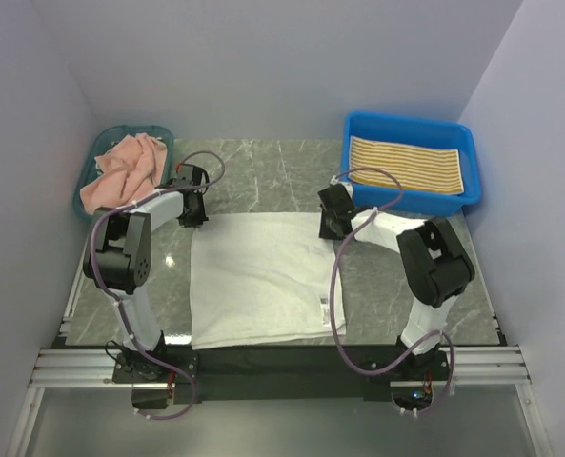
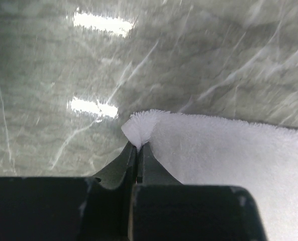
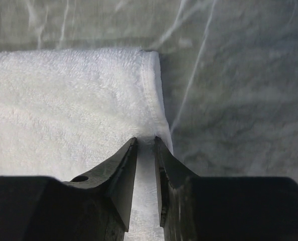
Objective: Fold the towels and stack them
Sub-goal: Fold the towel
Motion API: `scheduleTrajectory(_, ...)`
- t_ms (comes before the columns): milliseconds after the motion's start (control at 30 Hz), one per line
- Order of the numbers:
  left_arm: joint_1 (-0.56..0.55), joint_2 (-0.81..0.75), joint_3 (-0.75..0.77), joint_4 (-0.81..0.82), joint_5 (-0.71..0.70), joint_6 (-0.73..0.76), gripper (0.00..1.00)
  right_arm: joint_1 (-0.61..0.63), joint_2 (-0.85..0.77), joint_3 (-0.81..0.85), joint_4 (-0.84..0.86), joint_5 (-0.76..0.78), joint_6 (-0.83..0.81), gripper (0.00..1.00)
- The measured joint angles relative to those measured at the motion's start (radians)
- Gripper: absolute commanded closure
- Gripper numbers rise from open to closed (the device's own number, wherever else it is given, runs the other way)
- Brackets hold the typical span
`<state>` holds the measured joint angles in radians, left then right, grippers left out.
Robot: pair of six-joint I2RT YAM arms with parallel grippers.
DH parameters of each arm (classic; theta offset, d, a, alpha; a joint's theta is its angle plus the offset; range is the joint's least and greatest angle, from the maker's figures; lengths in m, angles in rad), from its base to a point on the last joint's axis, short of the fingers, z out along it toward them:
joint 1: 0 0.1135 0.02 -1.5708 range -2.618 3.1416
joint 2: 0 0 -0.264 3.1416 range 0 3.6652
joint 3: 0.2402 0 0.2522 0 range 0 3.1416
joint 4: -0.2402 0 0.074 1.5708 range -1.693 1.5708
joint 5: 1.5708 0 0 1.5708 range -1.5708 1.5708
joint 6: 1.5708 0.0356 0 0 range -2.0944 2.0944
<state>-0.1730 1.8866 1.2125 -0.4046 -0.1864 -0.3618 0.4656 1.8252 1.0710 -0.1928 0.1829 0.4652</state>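
Observation:
A plain white towel (image 1: 258,276) lies spread flat on the marble table (image 1: 263,162). My left gripper (image 1: 194,221) is at its far left corner. In the left wrist view this gripper (image 2: 138,146) is shut on the white towel (image 2: 229,160), with the corner puckered up between the tips. My right gripper (image 1: 330,228) is at the far right corner. In the right wrist view it (image 3: 146,140) presses down on the towel (image 3: 68,100) near the hemmed edge, jaws a narrow gap apart with cloth showing between them. A salmon pink towel (image 1: 125,169) lies crumpled at the far left. A folded yellow-and-white striped towel (image 1: 406,164) lies at the far right.
The pink towel sits in a teal basket (image 1: 84,190) at the table's far left corner. The striped towel rests in a blue bin (image 1: 411,122) at the far right corner. White walls close in on the left, back and right.

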Motion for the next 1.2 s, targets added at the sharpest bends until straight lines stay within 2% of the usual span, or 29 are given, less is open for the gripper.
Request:
scheduleTrajectory(133,-0.003,-0.009,-0.008,-0.012,-0.009,0.001,0.99,0.013,-0.093,-0.093,-0.005,-0.019,-0.01,0.64)
scheduleTrajectory(267,-0.005,-0.011,-0.008,-0.026,-0.023,0.002,0.99,0.004,-0.155,-0.103,-0.028,-0.022,-0.071,0.4)
scheduleTrajectory(400,-0.007,-0.012,-0.009,-0.03,-0.034,0.002,0.99,-0.012,-0.138,-0.029,-0.023,-0.047,-0.139,0.36)
scheduleTrajectory(567,-0.015,-0.014,-0.012,-0.031,-0.056,0.005,0.99,-0.021,-0.042,0.091,0.007,-0.053,-0.189,0.41)
scheduleTrajectory(867,-0.018,-0.014,-0.012,-0.039,-0.07,0.005,0.99,-0.035,0.121,0.156,-0.002,-0.06,-0.193,0.44)
scheduleTrajectory(1067,-0.019,-0.014,-0.012,-0.048,-0.078,0.005,0.99,-0.034,0.167,0.219,-0.013,-0.067,-0.175,0.47)
scheduleTrajectory(1100,-0.019,-0.014,-0.012,-0.049,-0.079,0.005,0.99,-0.034,0.172,0.227,-0.014,-0.066,-0.171,0.52)
scheduleTrajectory(1133,-0.019,-0.014,-0.012,-0.049,-0.079,0.005,0.99,-0.034,0.175,0.233,-0.017,-0.067,-0.17,0.62)
scheduleTrajectory(1200,-0.019,-0.014,-0.012,-0.049,-0.08,0.005,0.99,-0.034,0.185,0.251,-0.036,-0.078,-0.161,0.72)
